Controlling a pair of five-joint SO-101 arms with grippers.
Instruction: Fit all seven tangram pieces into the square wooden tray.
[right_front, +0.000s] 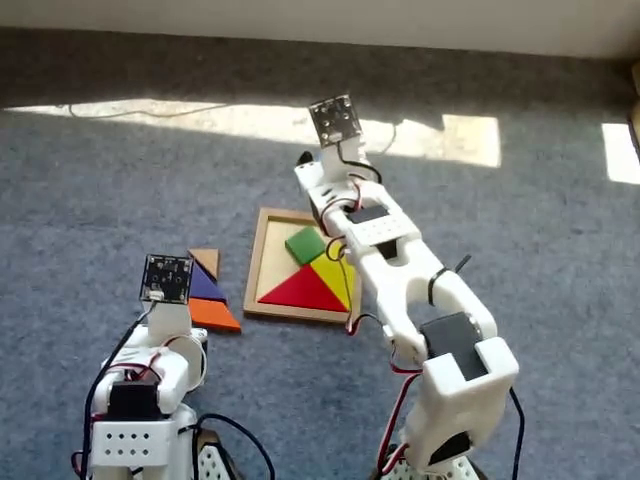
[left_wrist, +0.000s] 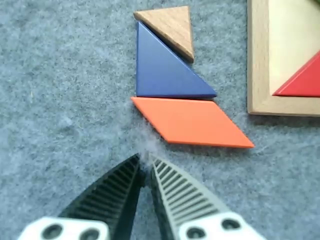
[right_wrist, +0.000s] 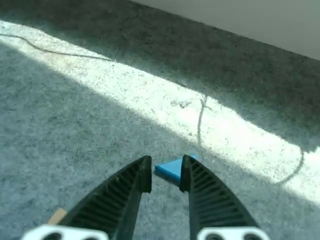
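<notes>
The square wooden tray (right_front: 262, 262) lies mid-carpet and holds a green square (right_front: 305, 245), a yellow triangle (right_front: 336, 276) and a red triangle (right_front: 298, 290). Left of it lie a wooden triangle (left_wrist: 170, 27), a dark blue triangle (left_wrist: 162, 67) and an orange parallelogram (left_wrist: 192, 122), edge to edge. My left gripper (left_wrist: 146, 167) is shut and empty, its tips just short of the parallelogram. My right gripper (right_wrist: 166, 175) is past the tray's far edge, opening above a light blue piece (right_wrist: 172, 169) on the carpet.
Grey-blue carpet surrounds the tray. A sunlit band (right_front: 200, 118) crosses the far side, and thin shadows (right_wrist: 200, 120) lie in it. The right arm (right_front: 400, 270) stretches over the tray's right side. A wooden corner (right_wrist: 56, 216) shows beside the right gripper's finger.
</notes>
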